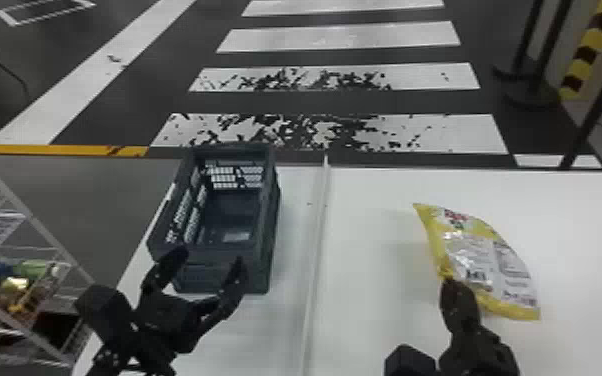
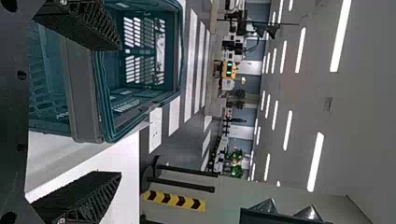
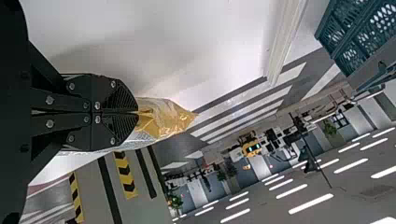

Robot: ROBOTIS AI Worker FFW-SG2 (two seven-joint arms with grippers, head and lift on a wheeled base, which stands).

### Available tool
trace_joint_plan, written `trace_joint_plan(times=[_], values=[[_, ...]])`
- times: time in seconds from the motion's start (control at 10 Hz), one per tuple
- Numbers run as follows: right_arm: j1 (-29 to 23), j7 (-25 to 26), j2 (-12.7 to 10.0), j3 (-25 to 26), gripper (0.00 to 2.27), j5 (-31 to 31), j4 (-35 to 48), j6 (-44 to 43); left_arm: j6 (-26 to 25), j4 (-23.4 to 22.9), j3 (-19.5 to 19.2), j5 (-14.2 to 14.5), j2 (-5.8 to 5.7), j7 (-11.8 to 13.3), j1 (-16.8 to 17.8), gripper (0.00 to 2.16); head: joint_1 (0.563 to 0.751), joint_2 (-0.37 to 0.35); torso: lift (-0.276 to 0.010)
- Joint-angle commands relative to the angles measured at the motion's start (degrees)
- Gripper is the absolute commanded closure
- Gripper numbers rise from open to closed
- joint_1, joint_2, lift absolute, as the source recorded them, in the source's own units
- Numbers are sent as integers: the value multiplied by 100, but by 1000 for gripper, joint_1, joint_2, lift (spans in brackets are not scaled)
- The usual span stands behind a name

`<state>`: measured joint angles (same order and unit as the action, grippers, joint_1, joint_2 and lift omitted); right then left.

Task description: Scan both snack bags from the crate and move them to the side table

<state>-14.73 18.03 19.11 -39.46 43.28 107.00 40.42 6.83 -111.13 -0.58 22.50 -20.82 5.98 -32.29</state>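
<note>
My right gripper (image 1: 449,280) is shut on the left edge of a yellow and silver snack bag (image 1: 490,260), held over the white table on the right. In the right wrist view, the right gripper (image 3: 136,113) pinches the yellow end of the snack bag (image 3: 166,119). The dark crate (image 1: 220,254) stands at the left; the part of its floor that shows holds no bag. My left gripper (image 1: 211,254) is open at the crate's near end. In the left wrist view, the left gripper (image 2: 119,112) has its fingers wide apart, with the crate (image 2: 84,93) beyond.
A raised white strip (image 1: 315,240) divides the white table surface (image 1: 365,280). A wire rack (image 1: 20,220) with colourful packages stands at the far left. Black posts and a yellow-black striped pole (image 1: 592,45) rise beyond the table at the right.
</note>
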Motion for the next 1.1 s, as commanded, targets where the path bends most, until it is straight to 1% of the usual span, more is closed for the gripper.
trace_joint_plan(times=[0.0, 0.1, 0.2, 0.3, 0.4, 0.5, 0.6, 0.8, 1.0], values=[[-170, -1, 5, 70, 721, -223, 224, -56, 6, 47, 23, 0, -1, 0, 21, 36, 695, 171, -99], [-276, -62, 23, 211, 164, -575, 479, -109, 6, 56, 23, 9, -1, 0, 21, 36, 695, 178, -99], [-355, -194, 32, 342, 26, -891, 743, -109, 6, 56, 23, 9, -1, 0, 21, 36, 695, 182, -99], [-452, -352, 32, 562, 12, -1401, 1033, -109, 24, 56, 23, 18, -1, 9, 21, 36, 695, 184, -99], [-522, -502, 32, 764, 12, -1735, 1253, -144, 41, 74, 23, 35, -1, 18, 21, 36, 695, 185, -99], [-566, -704, 23, 1054, 22, -2192, 1481, -144, 41, 74, 23, 35, 8, 18, 21, 36, 695, 185, -99], [-601, -932, -4, 1459, 36, -2763, 1727, -179, 59, 82, 23, 35, 8, 26, 30, 36, 695, 182, -99], [-592, -1398, -179, 2285, 39, -3958, 2017, -214, 77, 82, 23, 35, 8, 26, 21, 36, 695, 169, -99], [-443, -1838, -426, 2962, 43, -4934, 2000, -214, 77, 74, 23, 35, 17, 35, 21, 36, 695, 148, -99]])
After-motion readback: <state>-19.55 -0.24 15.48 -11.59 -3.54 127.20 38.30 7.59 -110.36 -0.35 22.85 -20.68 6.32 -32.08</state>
